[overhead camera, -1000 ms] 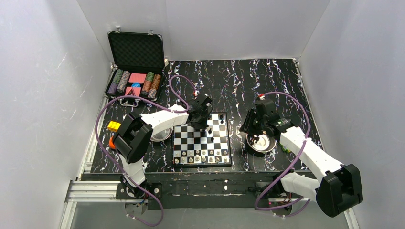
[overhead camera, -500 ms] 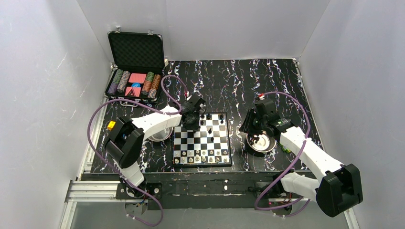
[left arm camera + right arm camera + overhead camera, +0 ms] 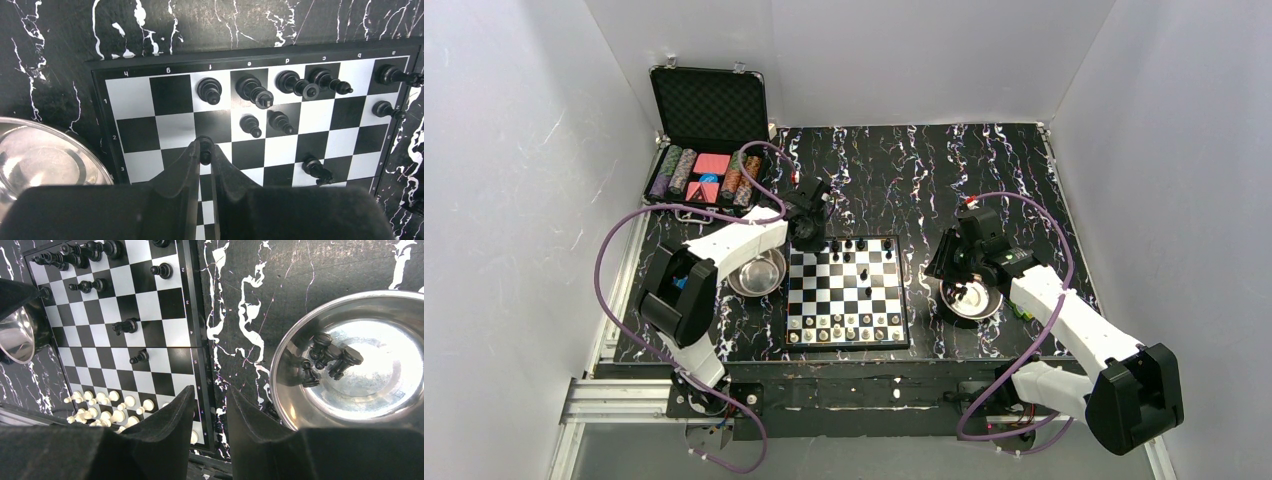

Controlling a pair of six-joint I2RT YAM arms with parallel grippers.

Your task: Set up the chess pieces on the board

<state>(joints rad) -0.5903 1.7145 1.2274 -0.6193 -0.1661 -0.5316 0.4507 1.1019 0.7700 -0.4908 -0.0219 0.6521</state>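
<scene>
The board [image 3: 824, 300] lies mid-table between the arms. White chess pieces [image 3: 844, 328] fill its two near rows, and black chess pieces [image 3: 859, 245] stand along the far rows. My left gripper [image 3: 807, 232] hovers over the board's far left corner, shut on a small black piece [image 3: 205, 151] held over the squares [image 3: 175, 95]. Several black pieces [image 3: 254, 91] stand beyond it. My right gripper [image 3: 210, 390] is open and empty, between the board's right edge [image 3: 186, 300] and a steel bowl [image 3: 400, 390] that holds several black pieces [image 3: 327, 359].
An empty steel bowl [image 3: 757, 272] sits just left of the board. An open black case [image 3: 709, 110] with poker chips stands at the far left. The right bowl [image 3: 971, 298] sits right of the board, with a small green thing [image 3: 1024, 312] beside it.
My left arm has swung from the middle of the board's far rows back and left to its far left corner, still shut on the black piece. The right arm has not moved.
</scene>
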